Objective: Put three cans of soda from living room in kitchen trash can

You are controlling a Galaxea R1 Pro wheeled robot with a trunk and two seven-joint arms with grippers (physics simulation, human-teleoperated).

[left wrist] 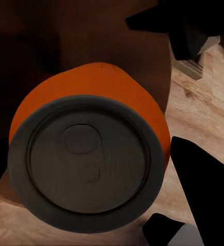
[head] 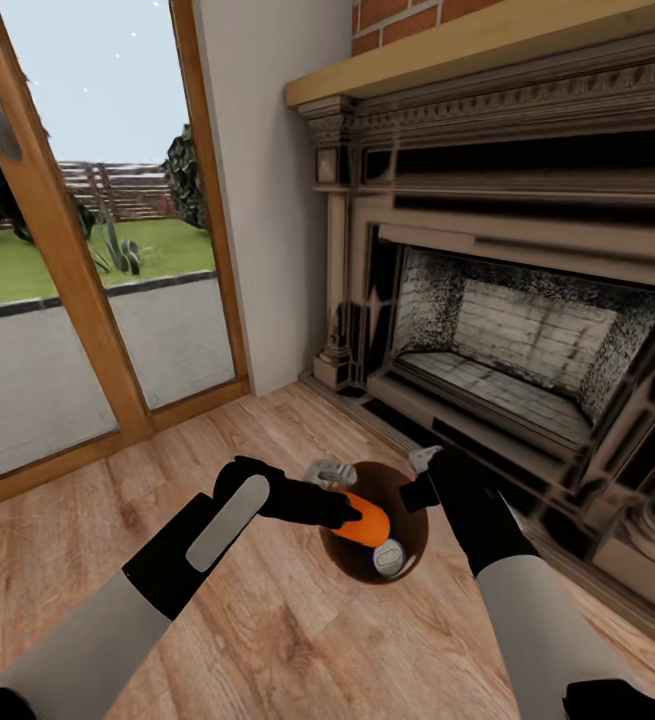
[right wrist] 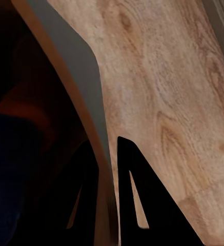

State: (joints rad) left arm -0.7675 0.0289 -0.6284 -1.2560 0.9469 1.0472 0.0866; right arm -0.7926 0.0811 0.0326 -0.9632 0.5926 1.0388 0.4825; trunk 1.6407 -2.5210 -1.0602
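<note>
The tash can (head: 379,484) stands on the plank floor in front of the fireplace, and its brown inside shows from above. My left gripper (head: 352,512) reaches over its rim, shut on the orange can of soda (head: 369,522), which lies on its side just inside the opening. Up close, the orange can's dark end (left wrist: 88,161) sits between my left fingers (left wrist: 204,184). A blue can with a silver end (head: 389,557) lies deeper in the bin. My right gripper (head: 422,490) is shut on the bin's far rim, its fingers straddling the grey wall (right wrist: 81,77).
The ornate fireplace (head: 527,340) and its raised hearth edge run close along the bin's right side. Wood-framed glass doors (head: 87,300) stand at the left. Open brown plank floor (head: 267,620) lies in front of the bin.
</note>
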